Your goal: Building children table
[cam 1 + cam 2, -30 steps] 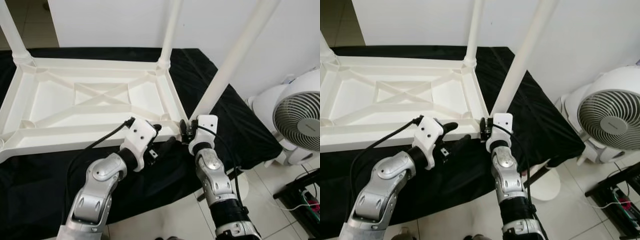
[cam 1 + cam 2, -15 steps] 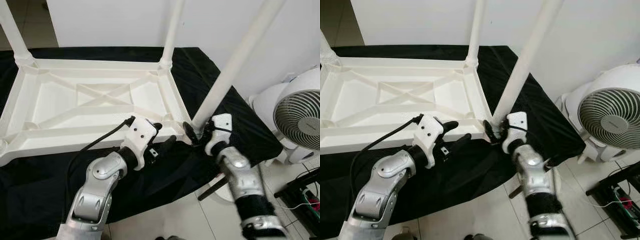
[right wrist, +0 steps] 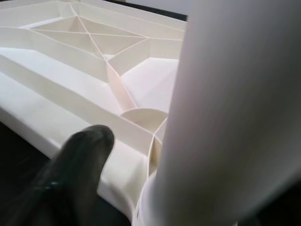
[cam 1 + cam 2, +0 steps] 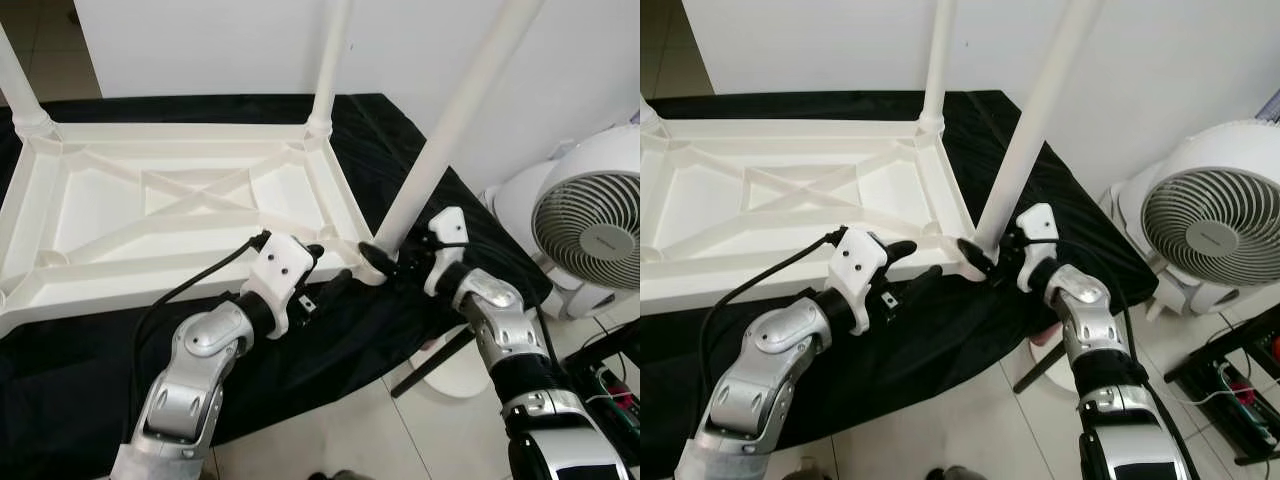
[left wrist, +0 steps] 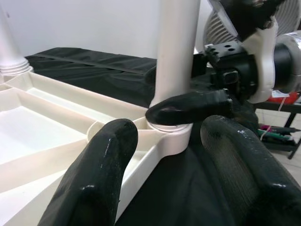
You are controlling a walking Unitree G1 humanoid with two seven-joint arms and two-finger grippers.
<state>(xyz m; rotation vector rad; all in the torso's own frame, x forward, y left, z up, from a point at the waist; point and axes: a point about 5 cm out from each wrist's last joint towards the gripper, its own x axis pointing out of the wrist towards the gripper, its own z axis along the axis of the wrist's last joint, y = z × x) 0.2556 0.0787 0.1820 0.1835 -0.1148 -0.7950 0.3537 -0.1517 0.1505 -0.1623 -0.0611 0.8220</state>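
Observation:
A white plastic children's table (image 4: 340,195) lies upside down on a black cloth, ribs facing up. Its near-right leg (image 4: 450,120) rises at a slant from the corner socket (image 5: 169,136). My right gripper (image 4: 385,262) is open around this leg's base from the right; one of its fingers (image 5: 188,106) wraps the leg just above the socket. In the right wrist view the leg (image 3: 235,117) stands close beside a finger (image 3: 80,160). My left gripper (image 4: 325,270) is open at the same corner, one finger over the table frame, the other over the cloth.
Two more legs stand upright at the far right (image 4: 328,60) and far left (image 4: 20,90) corners. A white fan (image 4: 590,235) stands on the tiled floor (image 4: 350,440) to the right, with cables and a dark rack (image 4: 620,370) beyond it. A white wall is behind.
My right forearm has swung outward to the right, from below the leg to its right side, with the gripper still at the leg's base. The left arm has stayed put.

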